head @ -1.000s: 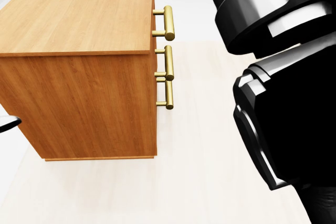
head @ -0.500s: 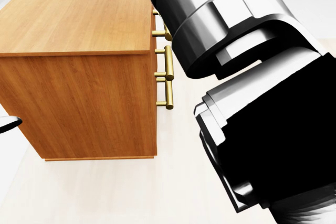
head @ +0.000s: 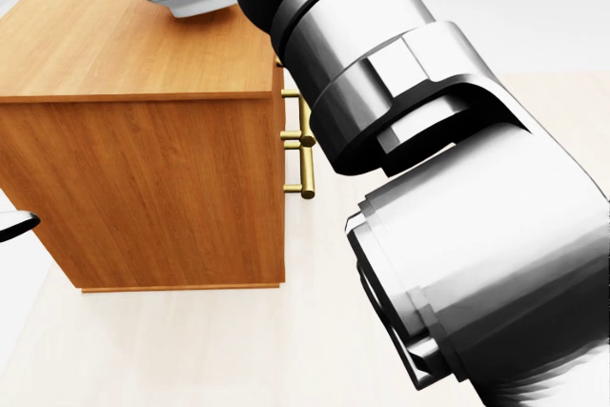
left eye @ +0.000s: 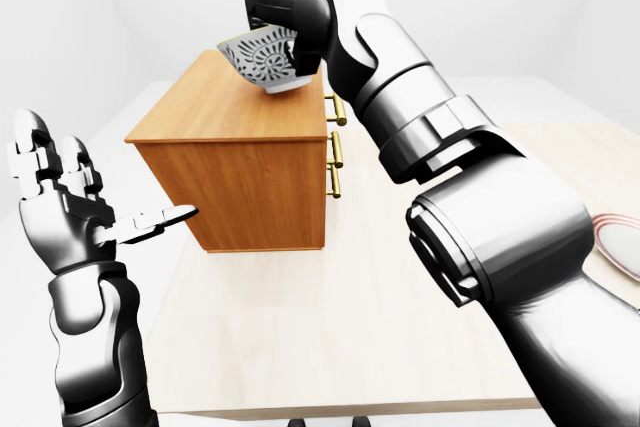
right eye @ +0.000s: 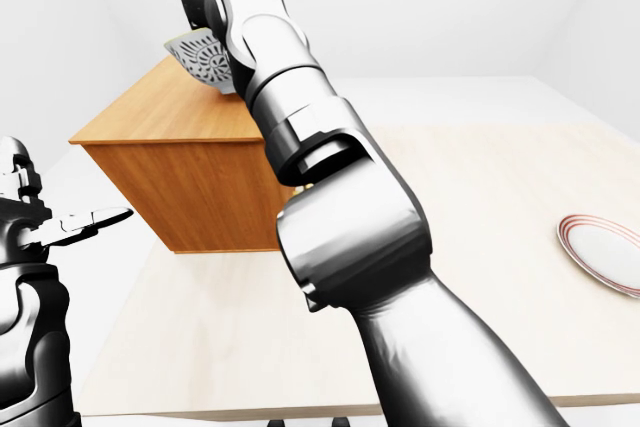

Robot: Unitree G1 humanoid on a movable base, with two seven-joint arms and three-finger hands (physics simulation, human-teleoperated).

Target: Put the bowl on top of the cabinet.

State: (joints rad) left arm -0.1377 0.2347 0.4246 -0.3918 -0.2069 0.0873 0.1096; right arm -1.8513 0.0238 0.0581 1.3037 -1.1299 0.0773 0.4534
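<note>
right hand (left eye: 285, 32): grips bowl (left eye: 262, 60), now carried in over cabinet (left eye: 240, 162) top, absent from head view a second ago | left hand (left eye: 70, 202): raised, fingers spread, empty | plate (right eye: 605, 252): table's right edge

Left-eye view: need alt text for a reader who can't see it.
The robot's right hand holds a black-and-white patterned bowl, tilted, over the top of a wooden cabinet standing on a pale table. The left hand is raised at the view's left, fingers spread and empty. Part of a red-rimmed plate shows at the right edge.
</note>
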